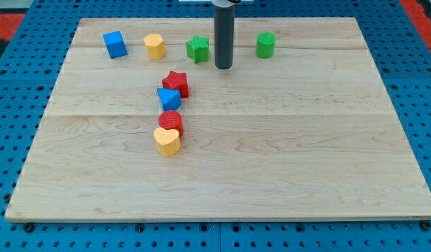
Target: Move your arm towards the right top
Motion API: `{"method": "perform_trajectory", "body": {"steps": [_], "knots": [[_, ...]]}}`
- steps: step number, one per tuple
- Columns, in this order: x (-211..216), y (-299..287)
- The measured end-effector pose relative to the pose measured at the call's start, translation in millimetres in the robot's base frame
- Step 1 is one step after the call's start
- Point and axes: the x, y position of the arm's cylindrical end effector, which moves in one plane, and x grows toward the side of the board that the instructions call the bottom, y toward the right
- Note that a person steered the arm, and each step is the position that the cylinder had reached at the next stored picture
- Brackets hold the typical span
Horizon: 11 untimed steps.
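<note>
Camera view shows a wooden desk (285, 154) on a blue perforated base (5, 105). Along the upper part of the frame, from left to right, stand a blue cube (115, 44), a yellow block (155, 46) of unclear shape, a green star (197, 49) and a green cylinder (265, 45). My tip (223, 67) is between the two green blocks, just beside the green star on its right, not clearly touching it. Left of centre, a red star (176, 83), a blue triangle (169, 99), a red cylinder (171, 122) and a yellow heart (167, 141) form a tight chain going down. No claw is present, only the dark rod, so open or closed does not apply.
</note>
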Motion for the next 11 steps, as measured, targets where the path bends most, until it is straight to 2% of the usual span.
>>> {"method": "perform_trajectory", "body": {"steps": [1, 4, 6, 8, 11], "knots": [[0.0, 6.8], [-8.0, 78.8], [-47.0, 129.3], [-59.3, 165.3], [-83.2, 165.9]]}}
